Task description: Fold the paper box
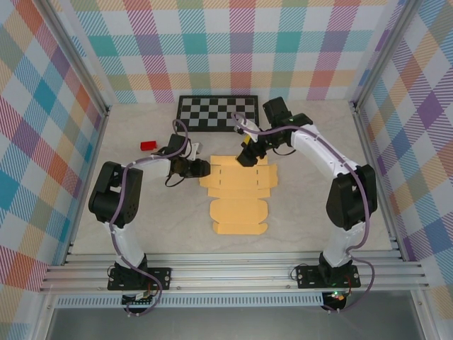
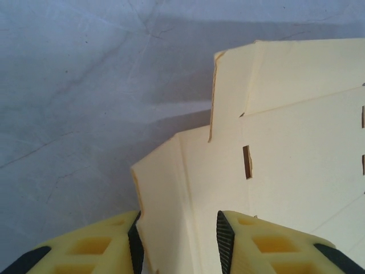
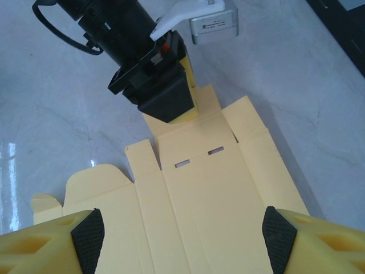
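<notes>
Step now: the fold is only just starting. The paper box (image 1: 238, 190) is a flat cut sheet, and most of it lies flat. I think this is the very first flap.
Paper box: it lies in the middle of the table (image 1: 311, 219), in front of both arms. Its wide part is far from the arms and a thin part points back at them. It has flaps and small slots.
Left gripper (image 2: 178, 242): it sits at the left edge of the sheet. A side flap stands up between its two fingers. The jaws are partly spread around that flap. I cannot tell if they pinch it yet.
Right gripper (image 3: 182, 242): it hangs over the far side of the sheet. Its jaws are spread wide and hold nothing.
Next move: I think the left jaws need to squeeze the flap and bend it on its crease. The right one could press the sheet down so it does not slide.
Table: pale, shiny, like marble.
Other things: a checkerboard (image 1: 217, 113) lies at the back, and a small red block (image 1: 148, 145) sits to the left.
Room: the walls (image 1: 42, 106) have bright checked stripes.
</notes>
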